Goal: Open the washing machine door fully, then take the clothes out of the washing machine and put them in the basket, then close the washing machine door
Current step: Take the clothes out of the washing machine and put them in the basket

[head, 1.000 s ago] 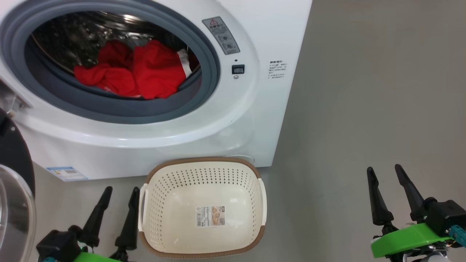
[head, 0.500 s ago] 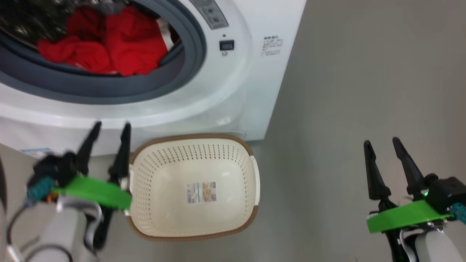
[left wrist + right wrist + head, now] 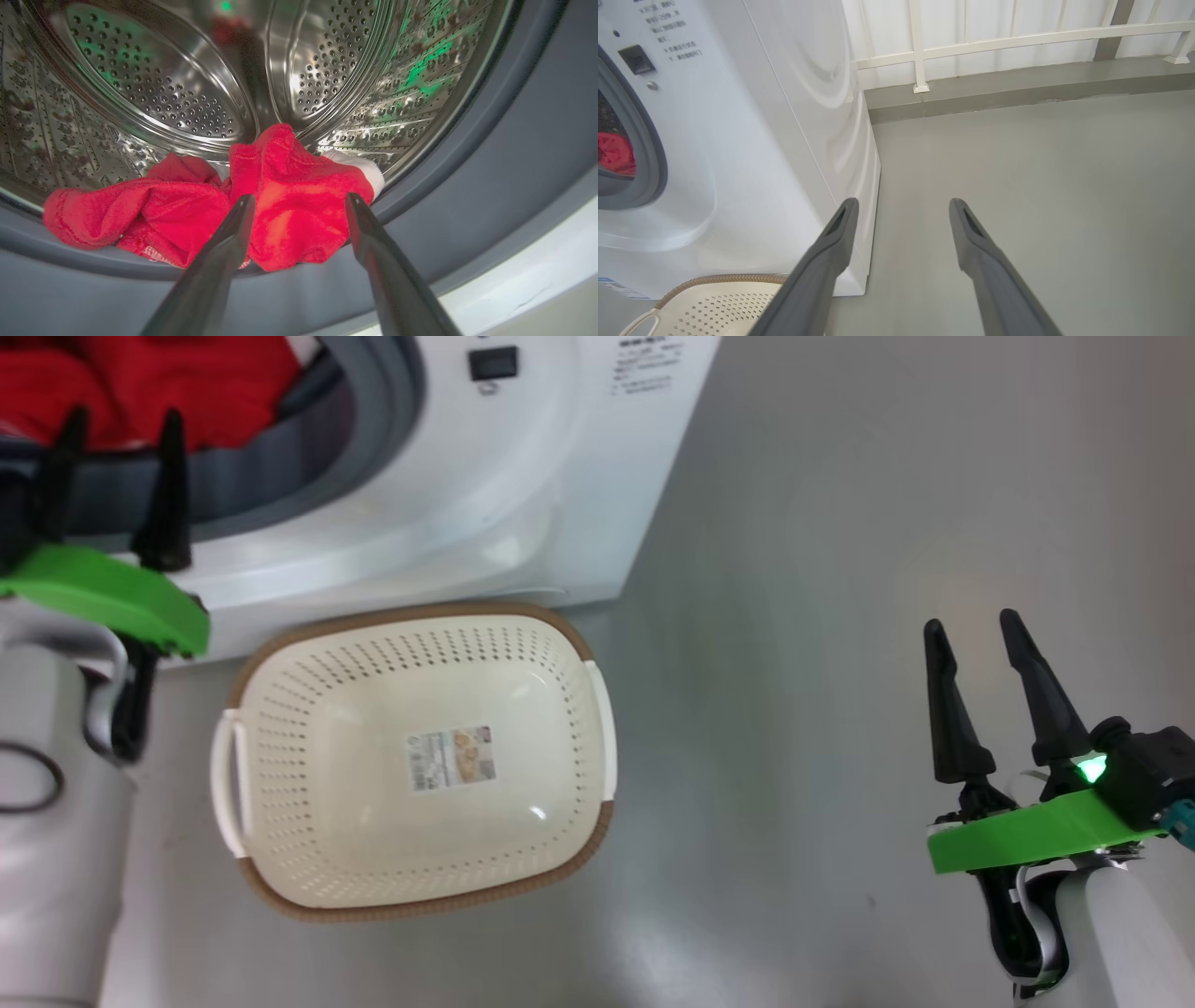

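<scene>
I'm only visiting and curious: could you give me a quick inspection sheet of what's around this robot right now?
surface: grey floor, smooth.
washing machine: white, opening uncovered.
clothes: red, bunched at the front of the drum.
basket: no clothes inside, on the floor before the machine.
clutter: nothing seen.
left hand: open, empty, pointed at the clothes.
right hand: open, empty, over the floor.
cables: dark cable on the left arm.
surroundings: white railing beyond the machine.

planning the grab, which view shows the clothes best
Left wrist view: the clothes lie nearly whole at the drum's front lip. Head view catches a red corner, top left; right wrist view, a sliver.
</scene>
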`<state>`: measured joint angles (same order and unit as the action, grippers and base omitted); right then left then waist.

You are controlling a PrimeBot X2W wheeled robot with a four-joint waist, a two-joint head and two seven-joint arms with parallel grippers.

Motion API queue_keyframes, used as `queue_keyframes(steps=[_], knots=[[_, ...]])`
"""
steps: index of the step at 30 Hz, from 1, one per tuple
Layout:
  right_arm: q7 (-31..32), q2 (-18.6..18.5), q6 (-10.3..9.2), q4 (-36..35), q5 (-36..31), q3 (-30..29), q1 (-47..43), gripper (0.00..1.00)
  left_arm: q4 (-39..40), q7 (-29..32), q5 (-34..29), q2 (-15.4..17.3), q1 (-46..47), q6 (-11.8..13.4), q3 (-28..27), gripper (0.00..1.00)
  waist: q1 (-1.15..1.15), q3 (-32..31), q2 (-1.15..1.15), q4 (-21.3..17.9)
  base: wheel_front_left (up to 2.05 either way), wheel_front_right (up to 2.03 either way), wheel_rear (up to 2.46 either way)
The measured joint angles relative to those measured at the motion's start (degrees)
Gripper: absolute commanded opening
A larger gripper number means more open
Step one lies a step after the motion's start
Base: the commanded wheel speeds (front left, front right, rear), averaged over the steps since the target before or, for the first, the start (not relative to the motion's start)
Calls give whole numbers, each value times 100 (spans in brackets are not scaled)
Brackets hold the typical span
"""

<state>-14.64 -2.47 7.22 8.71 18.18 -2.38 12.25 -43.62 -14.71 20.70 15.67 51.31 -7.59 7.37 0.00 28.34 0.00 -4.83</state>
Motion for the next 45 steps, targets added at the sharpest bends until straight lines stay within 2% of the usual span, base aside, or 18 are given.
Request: queue_keyframes(steps=[10, 23, 37, 38, 39, 42, 43, 45], knots=[[0, 0, -1, -98, 63, 170, 264, 100, -1177, -1, -344, 331, 1266, 1, -26, 100, 0, 515, 0, -400, 0, 0, 0], [0, 1, 0, -122, 252, 403, 338, 100, -2580, 8, -520, 559, 2233, 7, 81, 100, 0, 813, 0, -743, 0, 0, 0], [0, 2, 0, -136, 301, 544, 338, 100, -2856, 261, -143, 571, 2320, 5, 964, 100, 0, 754, 0, -857, 0, 0, 0], [0, 2, 0, -137, 301, 553, 338, 100, -2862, 286, -125, 586, 2320, 5, 1009, 87, 0, 749, 0, -866, 0, 0, 0], [0, 2, 0, -137, 301, 564, 338, 100, -2867, 308, -102, 604, 2320, 5, 1066, 69, 0, 744, 0, -875, 0, 0, 0], [0, 2, 0, -142, 309, 599, 338, 100, -2880, 313, -70, 643, 2320, 5, 1218, 58, 0, 735, 0, -903, 0, 0, 0], [0, 2, 0, -143, 319, 616, 338, 100, -2882, 313, -56, 656, 2320, 5, 1263, 47, 0, 734, 0, -913, 0, 0, 0], [0, 2, 0, -147, 344, 642, 338, 100, -2891, 312, 20, 673, 2320, 5, 1329, 37, 0, 731, 0, -932, 0, 0, 0]])
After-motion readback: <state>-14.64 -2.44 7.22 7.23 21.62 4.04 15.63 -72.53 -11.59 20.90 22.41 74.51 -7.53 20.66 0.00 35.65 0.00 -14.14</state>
